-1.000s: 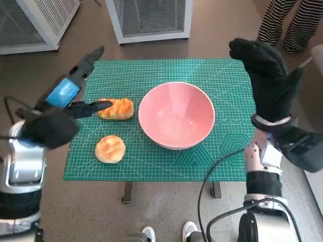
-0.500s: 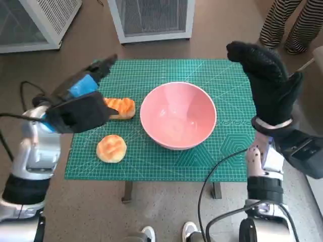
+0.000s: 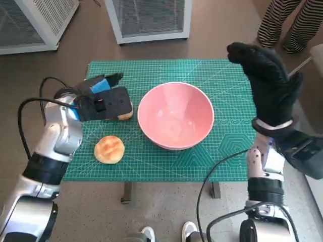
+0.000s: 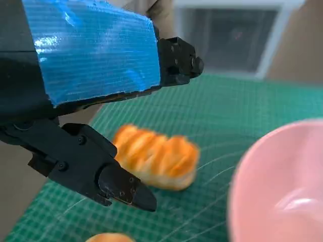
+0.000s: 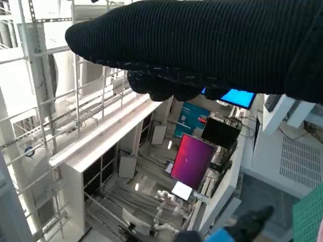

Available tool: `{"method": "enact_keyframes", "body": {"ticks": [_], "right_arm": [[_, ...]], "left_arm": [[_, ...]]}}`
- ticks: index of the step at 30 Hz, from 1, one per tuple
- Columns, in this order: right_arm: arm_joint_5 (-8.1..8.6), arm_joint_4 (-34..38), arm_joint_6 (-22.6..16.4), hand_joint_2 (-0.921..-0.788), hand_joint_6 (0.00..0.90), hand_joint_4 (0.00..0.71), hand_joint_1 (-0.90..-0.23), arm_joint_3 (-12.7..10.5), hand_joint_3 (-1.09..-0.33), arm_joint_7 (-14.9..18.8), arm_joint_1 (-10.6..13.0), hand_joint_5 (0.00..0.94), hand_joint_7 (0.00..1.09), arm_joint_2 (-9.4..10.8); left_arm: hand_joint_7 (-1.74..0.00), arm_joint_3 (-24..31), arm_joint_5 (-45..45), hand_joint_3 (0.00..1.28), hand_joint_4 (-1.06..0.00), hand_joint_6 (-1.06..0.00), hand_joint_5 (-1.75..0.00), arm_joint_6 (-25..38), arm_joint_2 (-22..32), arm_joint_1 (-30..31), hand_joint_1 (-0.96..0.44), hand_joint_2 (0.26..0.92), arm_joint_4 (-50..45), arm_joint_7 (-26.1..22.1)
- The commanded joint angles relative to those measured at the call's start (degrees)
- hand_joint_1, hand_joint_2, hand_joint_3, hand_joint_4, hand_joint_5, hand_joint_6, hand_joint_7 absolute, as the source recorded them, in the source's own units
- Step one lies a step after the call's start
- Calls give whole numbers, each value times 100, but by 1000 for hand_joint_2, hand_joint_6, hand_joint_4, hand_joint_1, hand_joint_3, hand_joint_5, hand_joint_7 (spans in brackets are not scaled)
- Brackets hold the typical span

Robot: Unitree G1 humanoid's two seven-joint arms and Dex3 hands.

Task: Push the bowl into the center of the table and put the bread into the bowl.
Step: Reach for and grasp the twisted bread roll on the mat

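Left hand (image 3: 101, 101), fingers spread and empty, hovers directly over striped bread loaf (image 4: 154, 157) lying beside pink bowl (image 3: 175, 115).

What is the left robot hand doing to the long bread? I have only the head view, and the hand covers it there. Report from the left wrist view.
Observer: The left robot hand holds nothing. The long bread lies on the mat, in the gap between the spread fingers, and none seems to touch it.
Operator: Now tell me how the bread lies to the bowl.
Observer: Apart. A strip of green mat shows between the bread's end and the bowl.
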Motion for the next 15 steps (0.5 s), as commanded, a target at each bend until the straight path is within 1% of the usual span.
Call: {"method": "enact_keyframes", "body": {"ticks": [1, 8, 15], "right_arm": [[61, 42, 71, -921, 34, 226, -620, 12, -667, 14, 132, 11, 578, -3], [65, 16, 77, -921, 33, 227, -619, 19, -665, 24, 153, 9, 580, -13], [71, 65, 69, -921, 37, 226, -620, 2, -659, 47, 134, 7, 576, -45]], "left_arm": [[-54, -207, 173, 7, -54, -191, -16, -122, -208, -363, -137, 717, 690, 49], [-45, -407, 300, 13, -64, -205, -10, -360, -482, -654, -146, 734, 1686, 300], [-33, -586, 419, 16, -59, -209, -3, -624, -655, -817, -147, 745, 2459, 631]]}}
